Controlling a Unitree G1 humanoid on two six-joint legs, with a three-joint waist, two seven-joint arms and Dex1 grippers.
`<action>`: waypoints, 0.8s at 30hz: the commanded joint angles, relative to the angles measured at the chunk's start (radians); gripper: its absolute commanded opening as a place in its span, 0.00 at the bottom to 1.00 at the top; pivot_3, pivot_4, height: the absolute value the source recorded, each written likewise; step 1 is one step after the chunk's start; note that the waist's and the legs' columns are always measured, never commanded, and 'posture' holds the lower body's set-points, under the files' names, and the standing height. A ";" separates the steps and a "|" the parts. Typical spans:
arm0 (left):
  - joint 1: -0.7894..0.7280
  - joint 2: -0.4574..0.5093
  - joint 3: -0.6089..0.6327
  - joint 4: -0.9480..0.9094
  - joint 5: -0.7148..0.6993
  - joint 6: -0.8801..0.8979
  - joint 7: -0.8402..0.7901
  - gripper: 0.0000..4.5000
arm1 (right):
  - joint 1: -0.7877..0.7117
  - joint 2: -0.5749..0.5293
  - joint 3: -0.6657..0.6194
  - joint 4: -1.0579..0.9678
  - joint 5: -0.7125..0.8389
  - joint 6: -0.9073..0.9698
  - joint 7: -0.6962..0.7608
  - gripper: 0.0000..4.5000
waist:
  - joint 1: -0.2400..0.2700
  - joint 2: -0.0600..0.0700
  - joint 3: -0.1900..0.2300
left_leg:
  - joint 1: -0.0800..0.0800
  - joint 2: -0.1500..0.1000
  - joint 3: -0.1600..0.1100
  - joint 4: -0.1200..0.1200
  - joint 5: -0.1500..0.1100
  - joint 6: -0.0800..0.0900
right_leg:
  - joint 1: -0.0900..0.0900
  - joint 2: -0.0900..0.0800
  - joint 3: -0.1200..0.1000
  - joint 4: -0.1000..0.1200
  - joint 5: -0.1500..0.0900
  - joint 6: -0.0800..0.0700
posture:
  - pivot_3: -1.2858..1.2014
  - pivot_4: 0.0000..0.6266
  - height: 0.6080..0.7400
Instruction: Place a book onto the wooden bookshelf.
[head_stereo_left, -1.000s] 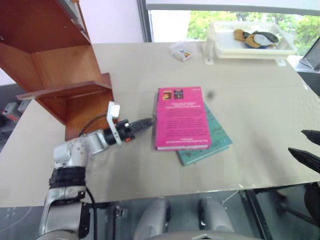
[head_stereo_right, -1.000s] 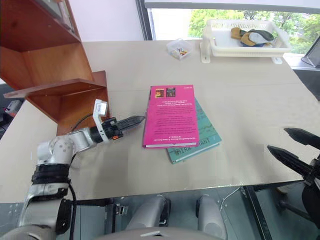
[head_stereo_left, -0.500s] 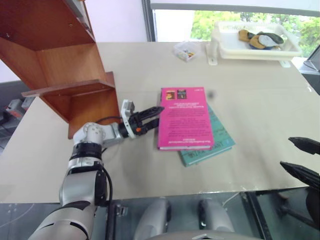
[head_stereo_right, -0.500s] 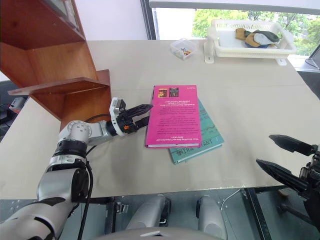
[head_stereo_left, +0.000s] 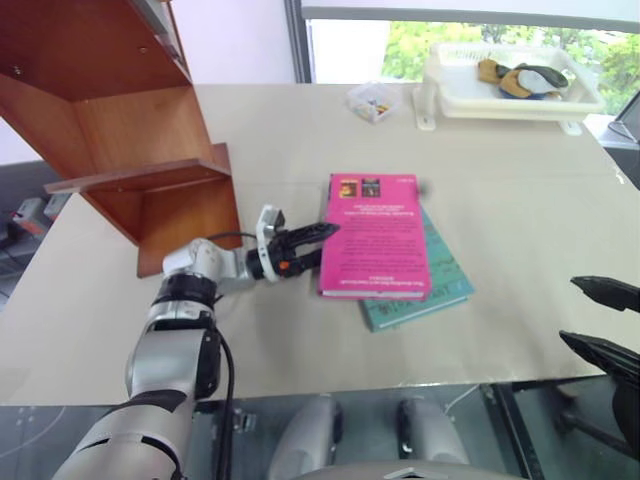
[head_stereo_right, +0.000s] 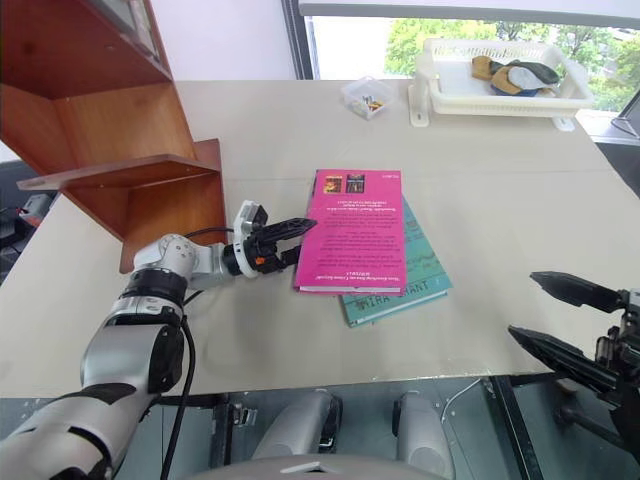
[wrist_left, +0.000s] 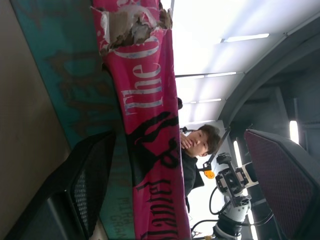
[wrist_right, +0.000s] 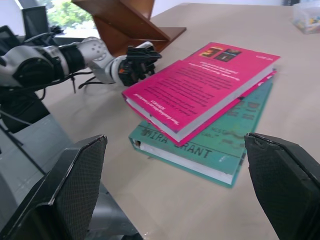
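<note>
Left arm stretched low over surface, left gripper level, fingers spread wide; right gripper at right edge, fingers parted

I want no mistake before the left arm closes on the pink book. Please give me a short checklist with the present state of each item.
1. Left gripper fingers open: ok.
2. Fingers straddle the spine edge of the bright magenta-pink book: ok, one above, one below.
3. Pink book lies on the teal-green book; lower finger between them: cannot tell.
4. Right gripper apart from both books: ok.
5. Large reddish-brown wooden bookshelf has a free shelf: ok.
</note>
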 joint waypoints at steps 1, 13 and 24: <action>-0.023 -0.017 0.005 0.020 0.017 -0.022 -0.051 0.99 | -0.017 -0.025 0.004 0.002 -0.025 -0.038 0.035 1.00 | 0.000 0.000 0.000 | 0.000 0.000 0.000 0.000 0.000 0.000 | 0.000 0.000 0.000 0.000 0.000 0.000 | 0.52 0.24 1.00; -0.031 -0.017 0.001 0.043 0.064 -0.016 -0.106 0.22 | -0.067 -0.141 0.018 0.105 -0.151 -0.074 0.162 1.00 | -0.001 0.000 0.000 | -0.001 0.000 0.000 0.000 0.000 0.000 | 0.000 0.000 0.000 0.000 0.000 0.000 | 0.52 0.24 1.00; 0.003 -0.013 0.109 -0.149 -0.018 0.049 -0.049 0.01 | -0.091 -0.130 0.049 0.125 -0.192 -0.090 0.184 1.00 | -0.001 -0.001 0.000 | -0.002 0.000 0.000 0.000 0.000 0.000 | -0.002 -0.001 0.000 0.000 0.000 0.000 | 0.52 0.24 1.00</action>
